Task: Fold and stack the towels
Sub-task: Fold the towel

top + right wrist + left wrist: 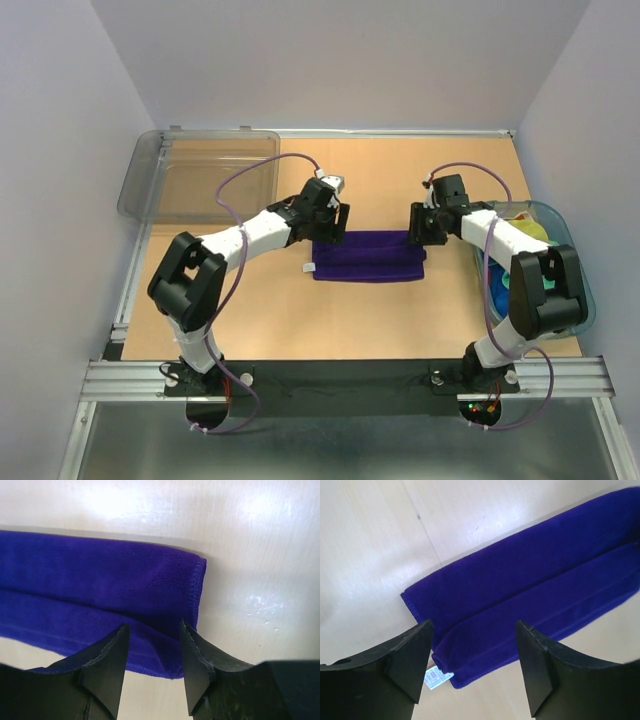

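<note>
A purple towel (368, 256) lies on the table's middle, folded into a long strip with its near layer lapped over the far one. My left gripper (330, 222) hangs open over its left end; in the left wrist view the jaws (472, 630) stand wide apart above the towel (530, 580), beside its white tag (438, 677). My right gripper (420, 225) is open over the right end; its jaws (153, 627) straddle the towel's near corner (100, 580), less wide apart. Other towels, a blue one (497, 278) among them, lie in the basket, mostly hidden by the right arm.
A teal translucent basket (582, 285) stands at the right edge behind the right arm. A clear grey plastic bin (200, 175) sits at the back left corner. Bare wooden tabletop (380, 180) lies around the towel.
</note>
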`<state>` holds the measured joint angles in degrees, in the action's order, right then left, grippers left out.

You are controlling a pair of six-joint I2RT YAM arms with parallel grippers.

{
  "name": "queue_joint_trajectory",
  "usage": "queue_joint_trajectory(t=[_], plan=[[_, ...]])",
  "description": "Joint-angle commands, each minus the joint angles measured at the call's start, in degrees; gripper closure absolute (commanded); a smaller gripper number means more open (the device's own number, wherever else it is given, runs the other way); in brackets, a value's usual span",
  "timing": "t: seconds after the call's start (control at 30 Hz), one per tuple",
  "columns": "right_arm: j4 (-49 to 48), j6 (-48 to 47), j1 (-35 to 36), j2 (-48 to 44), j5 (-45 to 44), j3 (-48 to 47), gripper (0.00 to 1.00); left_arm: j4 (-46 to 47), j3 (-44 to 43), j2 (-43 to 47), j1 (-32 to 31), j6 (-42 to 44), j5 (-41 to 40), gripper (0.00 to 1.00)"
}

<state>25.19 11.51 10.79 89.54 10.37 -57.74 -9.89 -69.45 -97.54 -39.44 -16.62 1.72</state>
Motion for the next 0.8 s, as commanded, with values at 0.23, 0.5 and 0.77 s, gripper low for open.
queue_joint_trajectory(t=[0.23,0.5,0.77], plan=[[-1.20,4.40,3.10,0.21,-4.39,1.74,0.55,-0.04,4.04,-1.61,-0.72,-5.35,-2.33,0.41],[-1.37,5.45,3.28,-8.23,1.22,9.83,0.58,3.91,13.72,5.42,-1.52,-8.16,-0.67,0.43],[-3.13,9.23,3.28,-16.14,6.24,18.96,0.58,8.65,25.05,14.30,-2.40,-13.25,0.48,0.43]])
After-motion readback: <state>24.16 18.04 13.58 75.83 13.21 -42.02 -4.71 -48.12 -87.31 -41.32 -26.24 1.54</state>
